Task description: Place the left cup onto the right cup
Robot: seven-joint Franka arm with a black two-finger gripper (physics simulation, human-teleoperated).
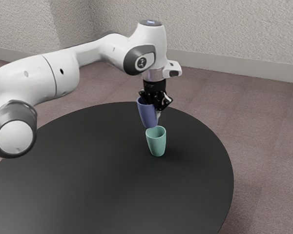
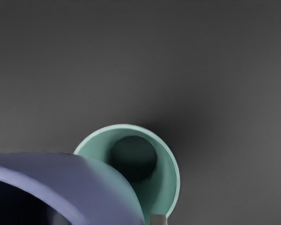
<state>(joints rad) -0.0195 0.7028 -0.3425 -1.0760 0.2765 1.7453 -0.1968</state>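
Claw (image 1: 155, 108) clenched on the rim of the blue cup (image 1: 146, 117). The cup hangs clear of the bench (image 1: 88, 185), mouth up, tilted. Its base sits just above the green cup (image 1: 156, 141), offset a bit toward the exterior view's left of that cup's mouth, not touching afaict. Wrist view agrees: blue cup (image 2: 61, 185) covers part of the green cup (image 2: 172, 161) rim, so centres aren't lined up.

Step in hand, imo: align, then lower. I'd nudge the claw across until the blue base is centred over the green cup's opening, take out the tilt if the wrist allows, then come down slow & straight. Release only once the base is seated in the green rim; let go early and it'll prob. tip off. Main risk: tilted base catches the green cup's lip and knocks it over, since it stands free and looks light.

Around the green cup: bare dark bench on all sides, no obstacle I can spot. Arm (image 1: 63, 68) reaches in from the exterior view's left of the green cup, well above the bench, so no clash expected.
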